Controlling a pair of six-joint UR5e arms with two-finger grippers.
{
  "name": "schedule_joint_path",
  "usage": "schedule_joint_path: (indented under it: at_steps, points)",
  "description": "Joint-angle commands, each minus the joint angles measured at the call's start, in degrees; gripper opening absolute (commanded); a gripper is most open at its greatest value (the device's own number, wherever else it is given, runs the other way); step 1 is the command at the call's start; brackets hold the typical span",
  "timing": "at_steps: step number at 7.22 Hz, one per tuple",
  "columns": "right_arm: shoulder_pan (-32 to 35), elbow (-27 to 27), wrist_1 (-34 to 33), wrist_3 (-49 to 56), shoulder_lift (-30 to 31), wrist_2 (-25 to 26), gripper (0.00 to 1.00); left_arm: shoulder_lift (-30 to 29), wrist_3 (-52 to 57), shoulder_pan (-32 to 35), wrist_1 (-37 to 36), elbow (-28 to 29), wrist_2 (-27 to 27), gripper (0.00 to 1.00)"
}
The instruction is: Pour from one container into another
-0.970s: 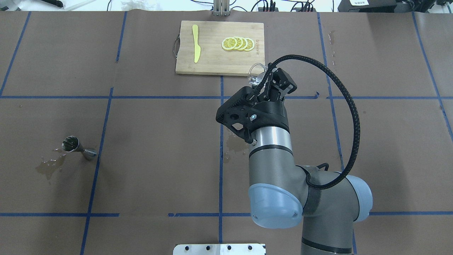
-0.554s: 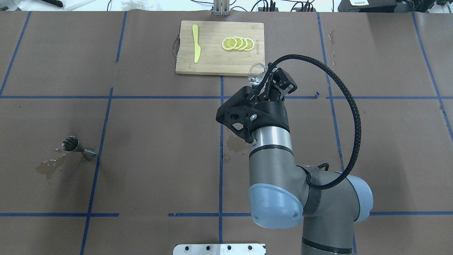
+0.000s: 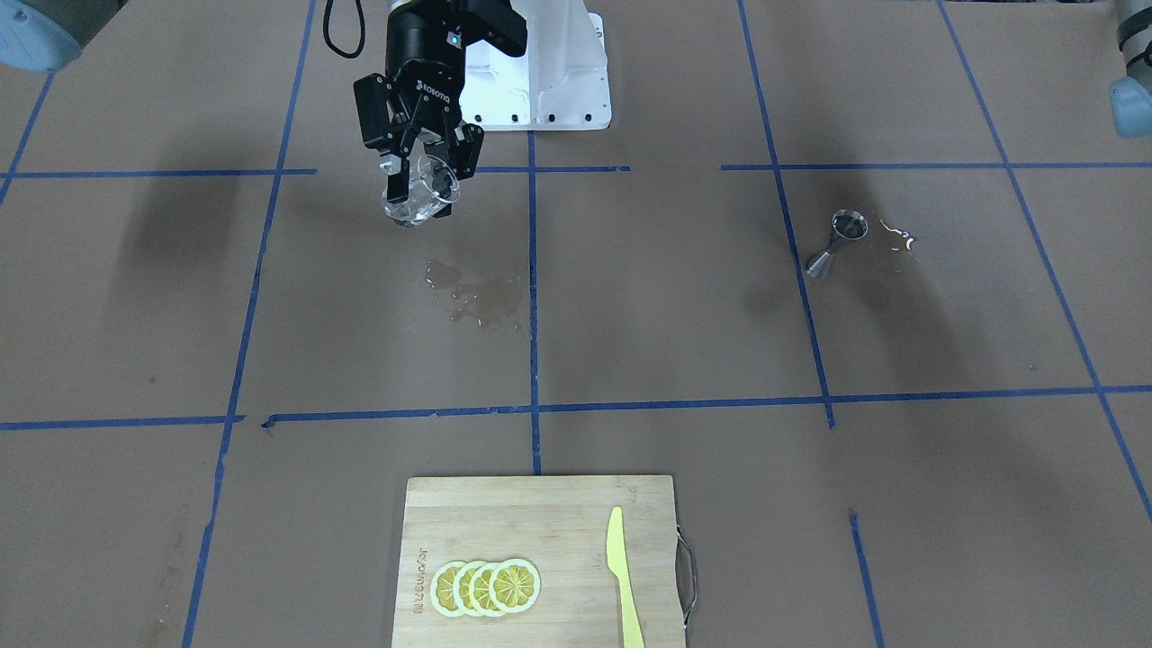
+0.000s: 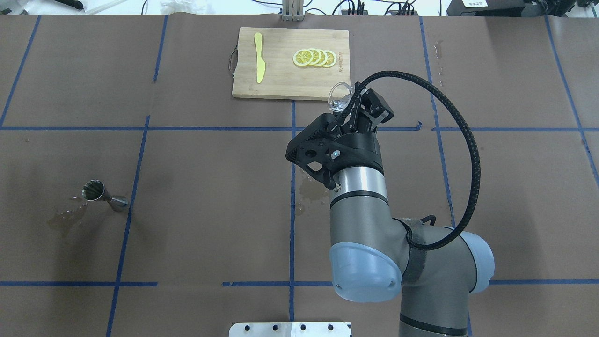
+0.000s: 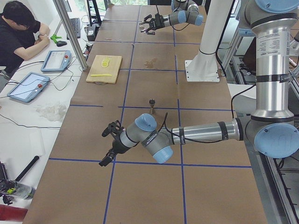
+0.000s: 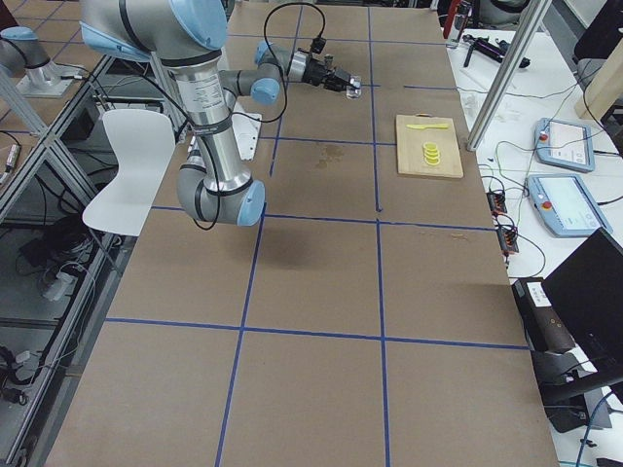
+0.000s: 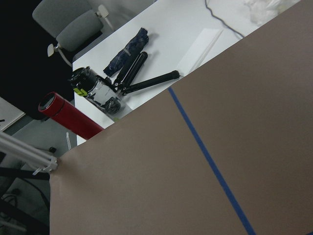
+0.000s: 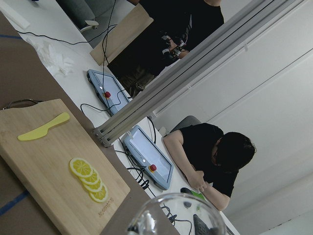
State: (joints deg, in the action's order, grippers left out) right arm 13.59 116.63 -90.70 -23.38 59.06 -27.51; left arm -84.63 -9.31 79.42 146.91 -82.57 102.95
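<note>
My right gripper (image 3: 419, 180) is shut on a clear glass (image 3: 414, 203) and holds it tilted above the table, close to the robot's base. From overhead the glass (image 4: 338, 95) pokes out past the right gripper (image 4: 356, 106), just short of the cutting board. Its rim (image 8: 177, 215) fills the bottom of the right wrist view. A small metal jigger (image 4: 98, 193) stands upright far off on the table's left half, also seen from the front as the jigger (image 3: 837, 239). My left gripper (image 5: 110, 144) shows only in the left side view, low over the table's left end; it is open.
A bamboo cutting board (image 4: 281, 84) at the far middle carries lemon slices (image 4: 314, 58) and a yellow knife (image 4: 259, 57). Wet patches (image 4: 65, 220) lie by the jigger and at mid-table (image 3: 477, 292). A person (image 5: 18, 32) sits at a side desk with pendants (image 5: 29, 86).
Almost nothing: the right arm with the glass has stayed still. The jigger has not moved.
</note>
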Motion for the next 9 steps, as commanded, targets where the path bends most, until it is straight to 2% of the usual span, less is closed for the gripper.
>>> schedule_joint_path:
  at_steps: [1,3,4,5,7,9]
  points:
    - [0.0,0.4,0.0,0.0,0.1,0.0,0.0,0.5,0.0,0.7,-4.0,0.1,4.3,1.0]
    - [-0.1,0.4,0.0,0.0,0.1,0.0,0.0,-0.9,0.0,3.4,-18.9,-1.6,22.9,1.0]
    - [-0.1,0.4,0.0,0.0,0.1,0.0,0.0,-1.2,0.0,3.7,-28.0,-4.0,29.7,1.0]
    - [-0.1,0.4,0.0,0.0,0.1,0.0,0.0,-1.3,0.0,3.7,-35.7,-7.6,31.1,1.0]
    - [-0.1,0.4,0.0,0.0,0.1,0.0,0.0,-2.8,0.0,4.3,-46.1,-9.1,31.3,1.0]
    - [-0.1,0.4,0.1,0.0,0.1,0.0,0.0,-2.7,7.9,10.6,-47.4,-9.5,31.3,1.0]
